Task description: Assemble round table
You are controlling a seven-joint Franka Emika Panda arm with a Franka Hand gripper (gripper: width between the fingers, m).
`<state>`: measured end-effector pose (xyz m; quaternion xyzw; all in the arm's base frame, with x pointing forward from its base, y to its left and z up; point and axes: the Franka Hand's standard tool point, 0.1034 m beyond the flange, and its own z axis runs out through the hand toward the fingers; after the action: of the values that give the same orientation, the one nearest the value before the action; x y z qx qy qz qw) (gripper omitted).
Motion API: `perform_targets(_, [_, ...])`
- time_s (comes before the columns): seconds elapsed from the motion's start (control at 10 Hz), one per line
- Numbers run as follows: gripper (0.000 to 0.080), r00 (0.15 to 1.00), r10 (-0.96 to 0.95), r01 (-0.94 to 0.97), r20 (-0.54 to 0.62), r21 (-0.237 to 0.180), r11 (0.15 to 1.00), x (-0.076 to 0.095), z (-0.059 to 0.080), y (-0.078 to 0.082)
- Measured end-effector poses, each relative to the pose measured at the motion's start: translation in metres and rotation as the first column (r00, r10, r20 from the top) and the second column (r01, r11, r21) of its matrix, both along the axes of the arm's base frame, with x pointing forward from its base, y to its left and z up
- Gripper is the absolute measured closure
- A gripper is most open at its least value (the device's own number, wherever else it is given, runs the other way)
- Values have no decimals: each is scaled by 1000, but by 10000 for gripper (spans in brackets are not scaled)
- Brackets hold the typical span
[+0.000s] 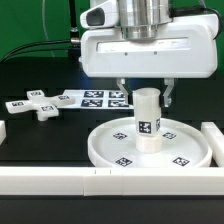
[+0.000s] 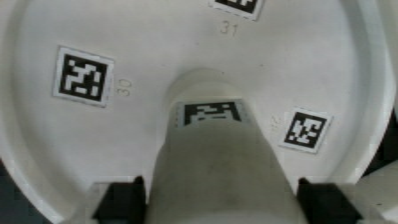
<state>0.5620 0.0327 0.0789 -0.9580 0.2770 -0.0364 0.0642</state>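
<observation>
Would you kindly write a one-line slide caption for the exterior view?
The tool holds the cylinder leg upright at the centre of the round disc; the cross-shaped piece lies apart.

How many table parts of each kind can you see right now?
Round disc: 1
Cylinder leg, upright on the disc between the claw fingers: 1
Cross-shaped piece, lying apart on the exterior view's left: 1
Total: 3

White disc (image 1: 150, 150) and leg (image 1: 147, 118) bear black-and-white square tags.
</observation>
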Motion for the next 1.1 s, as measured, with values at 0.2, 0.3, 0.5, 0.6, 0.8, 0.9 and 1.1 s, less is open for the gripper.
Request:
perform_targets(0.2, [390,975,-219,221,-33,52,974,-2,-1,-1])
perform_targets(0.3, [390,947,-316,319,-55,61,946,-3,-1,2])
perform_targets(0.5, [390,811,-571,582,-124,86,808,-3,-2,5])
perform_targets(0.6, [390,754,-640,655,-147,87,751,-3,-2,6])
perform_targets(0.8, [390,626,-754,777,-199,81,624,-3,-1,8])
perform_targets(0.9, [390,593,-776,802,-212,74,593,-3,-1,10])
perform_targets(1.1, [304,572,-790,817,-221,77,571,-3,-1,11])
